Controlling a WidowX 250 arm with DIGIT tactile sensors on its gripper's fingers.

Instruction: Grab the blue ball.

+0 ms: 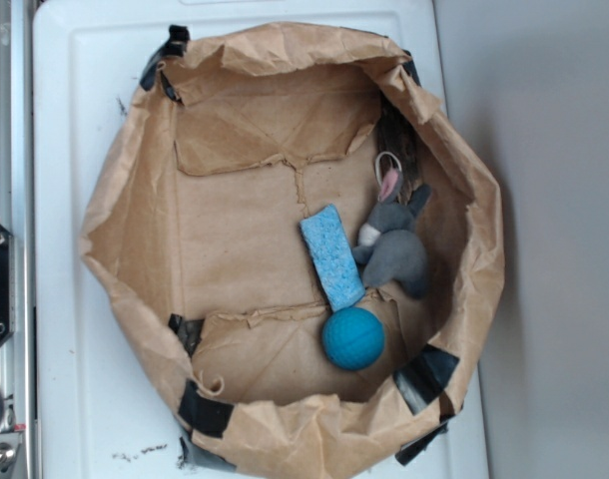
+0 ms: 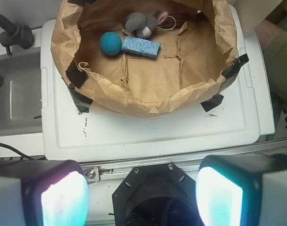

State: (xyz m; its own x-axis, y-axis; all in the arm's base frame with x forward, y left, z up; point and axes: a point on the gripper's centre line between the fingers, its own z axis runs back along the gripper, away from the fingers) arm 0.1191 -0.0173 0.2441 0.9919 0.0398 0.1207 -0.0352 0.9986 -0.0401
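Teal-blue ball far ahead and left of the open hand

Exterior view: the blue ball (image 1: 353, 338) sits on the floor of a rolled-down brown paper bag (image 1: 125, 230) that stands on a white tabletop (image 1: 65, 329). The ball touches the lower end of a light blue sponge (image 1: 331, 256), and a grey plush rabbit (image 1: 394, 249) lies just beyond that sponge. No hand shows in this view.
Wrist view: the hand (image 2: 141, 197) hangs at the bottom edge, outside the bag and well apart from it, its two pads spread wide and holding nothing. The ball lies ahead and to the left, against the bag's far-left wall, the sponge at its right. Being round, it offers no long axis, so reaching it probably means travelling forward over the near rim, then left.
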